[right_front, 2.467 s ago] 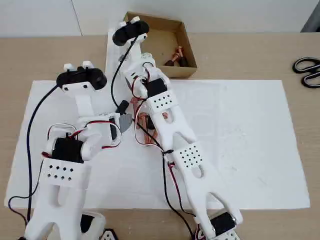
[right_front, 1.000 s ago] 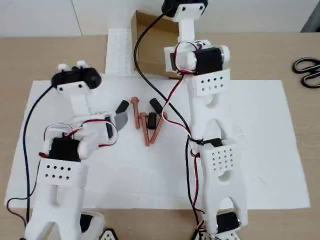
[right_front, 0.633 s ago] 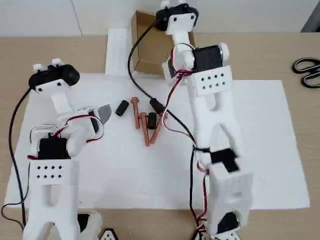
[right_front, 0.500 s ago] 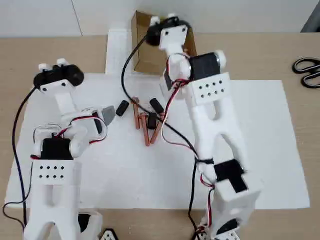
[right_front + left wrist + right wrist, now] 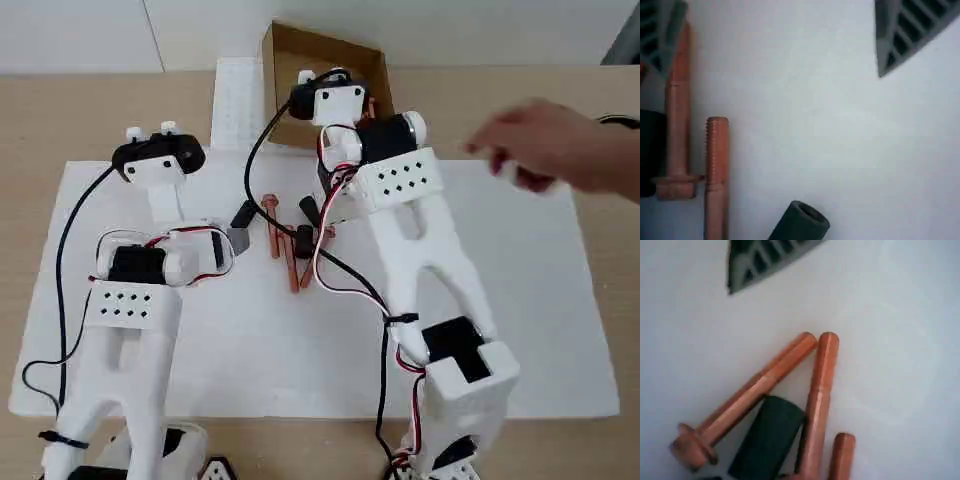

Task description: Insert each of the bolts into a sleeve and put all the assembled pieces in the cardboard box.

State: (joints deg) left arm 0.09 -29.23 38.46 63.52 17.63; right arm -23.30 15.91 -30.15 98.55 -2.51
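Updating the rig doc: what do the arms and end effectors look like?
Both the left arm and right arm are white printed shells with hole-grid plates, black servos and a black wrist module on top. Black, red and white cables run along them. The left end effector has dark grey ribbed fingers.

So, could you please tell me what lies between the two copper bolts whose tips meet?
A black sleeve lies in the wedge between the flanged bolt and the other bolt, on the white sheet; the right wrist view shows it.

The high view looks down; both wrist views closely share the bolts (image 5: 272,228).
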